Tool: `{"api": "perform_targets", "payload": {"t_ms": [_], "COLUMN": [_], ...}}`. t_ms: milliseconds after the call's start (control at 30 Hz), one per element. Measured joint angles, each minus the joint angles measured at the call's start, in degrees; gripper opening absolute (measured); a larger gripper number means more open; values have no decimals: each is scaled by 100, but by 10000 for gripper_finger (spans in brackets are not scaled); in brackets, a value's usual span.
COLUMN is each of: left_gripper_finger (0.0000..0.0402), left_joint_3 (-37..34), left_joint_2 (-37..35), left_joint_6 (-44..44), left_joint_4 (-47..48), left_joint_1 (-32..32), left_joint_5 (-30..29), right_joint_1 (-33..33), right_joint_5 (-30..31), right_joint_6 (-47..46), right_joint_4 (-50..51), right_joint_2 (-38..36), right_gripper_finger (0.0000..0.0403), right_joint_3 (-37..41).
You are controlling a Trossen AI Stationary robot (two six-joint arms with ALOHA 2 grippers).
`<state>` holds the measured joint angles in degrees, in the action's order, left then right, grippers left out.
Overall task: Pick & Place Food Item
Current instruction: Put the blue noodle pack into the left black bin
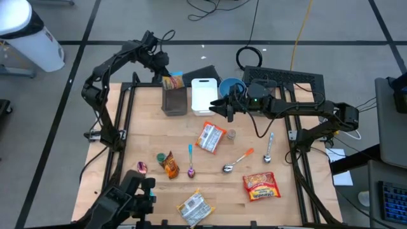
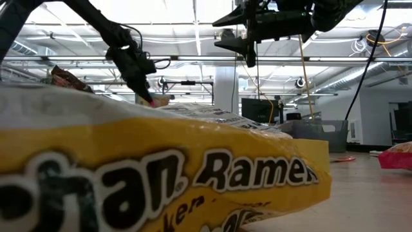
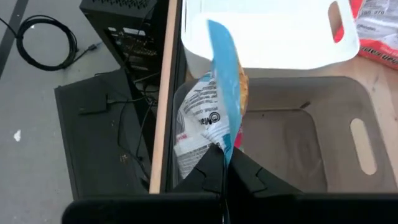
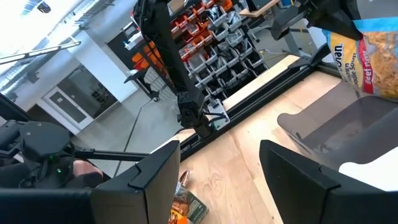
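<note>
Left gripper [image 1: 166, 75]: you see its jaws clamped on the top edge of a noodle packet [image 1: 173, 81], which hangs just above the grey bin [image 1: 175, 102] at the far left corner of the table [image 1: 146, 133].

Noodle packet, handling: judge it light and soft; the film looks slippery and crinkles, and the contents are probably brittle. In the left wrist view it dangles edge-on [image 3: 225, 87] from the pinch, so it may swing. The crimped seam is the sound place to hold, as it is held here.

Grey bin: one, open-topped, with a slot handle; no contents can be made out from above.

White bin [image 1: 204, 94]: one, just beside the grey bin on its right.

Blue bowl [image 1: 231, 85]: one, touching or nearly touching the white bin; you cannot tell which.

Right gripper [image 1: 229, 109]: it hovers near the white bin and bowl, fingers part open, holding nothing.

Remaining packets, counted left to right: one small orange packet [image 1: 170, 165], one silver packet [image 1: 194, 207] at the near edge, one red-and-white packet [image 1: 211, 137] mid-table, one red ramen packet [image 1: 261, 186].

Spoons: you count three [image 1: 191, 161], [image 1: 236, 160], [image 1: 269, 149].

Small cup [image 1: 232, 135]: one, beside the red-and-white packet.
</note>
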<state>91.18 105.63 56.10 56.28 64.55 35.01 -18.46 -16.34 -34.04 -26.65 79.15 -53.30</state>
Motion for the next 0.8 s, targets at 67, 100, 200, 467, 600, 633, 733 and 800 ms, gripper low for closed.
{"api": "perform_targets", "payload": {"t_ms": [67,100,200,467,600,633,733,800], "left_gripper_finger": [0,0,0,0,0,0,0,0], "left_joint_3": [0,0,0,0,0,0,0,0], "left_joint_2": [34,50,101,338,442,459,463,463], "left_joint_6": [41,42,33,-46,-58,-51,-6,34], "left_joint_4": [-20,-61,-149,-316,-340,-338,-355,-395], "left_joint_1": [7,7,33,105,120,127,161,172], "left_joint_5": [-1,0,112,264,265,264,264,264], "right_joint_1": [0,0,0,-101,-147,-153,-174,-183], "right_joint_5": [0,0,2,0,2,2,-7,-2], "right_joint_6": [11,12,15,-105,-129,-129,-149,-148], "right_joint_4": [-4,-4,-1,-3,-3,-2,-1,-2], "right_joint_2": [0,0,0,0,0,0,0,0], "right_gripper_finger": [213,213,212,212,211,211,211,212], "right_joint_3": [0,0,0,0,0,0,0,0]}}
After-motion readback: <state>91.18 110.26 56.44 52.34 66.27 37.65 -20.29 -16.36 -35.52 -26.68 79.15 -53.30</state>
